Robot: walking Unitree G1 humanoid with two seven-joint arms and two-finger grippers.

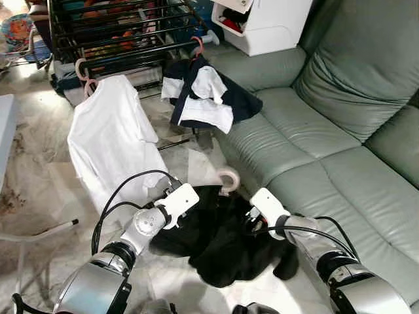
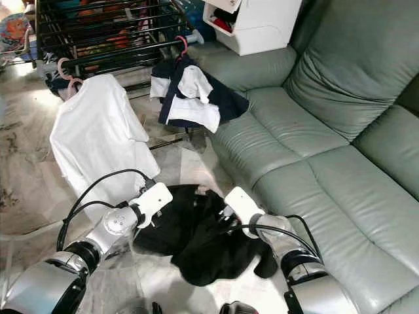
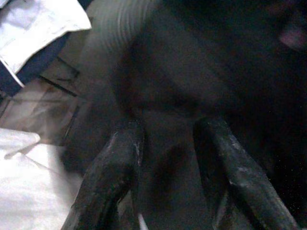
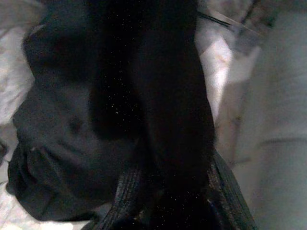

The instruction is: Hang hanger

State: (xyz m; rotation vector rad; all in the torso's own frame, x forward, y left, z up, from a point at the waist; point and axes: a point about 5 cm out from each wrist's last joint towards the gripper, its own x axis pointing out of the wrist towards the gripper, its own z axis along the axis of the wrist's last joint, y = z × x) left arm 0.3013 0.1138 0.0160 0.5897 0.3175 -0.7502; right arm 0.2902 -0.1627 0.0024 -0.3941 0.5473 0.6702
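garment [image 1: 222,242] held up | sofa [image 1: 340,150] right | rack [image 1: 124,29] behind

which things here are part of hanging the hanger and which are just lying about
Part of the job:
- black garment on a pink plastic hanger
- left gripper, fingers apart against the black cloth
- right gripper, closed on the black cloth
- black metal drying rack

Just lying about:
- white shirt on its hanger
- navy and white clothes
- green leather sofa
- white cabinet
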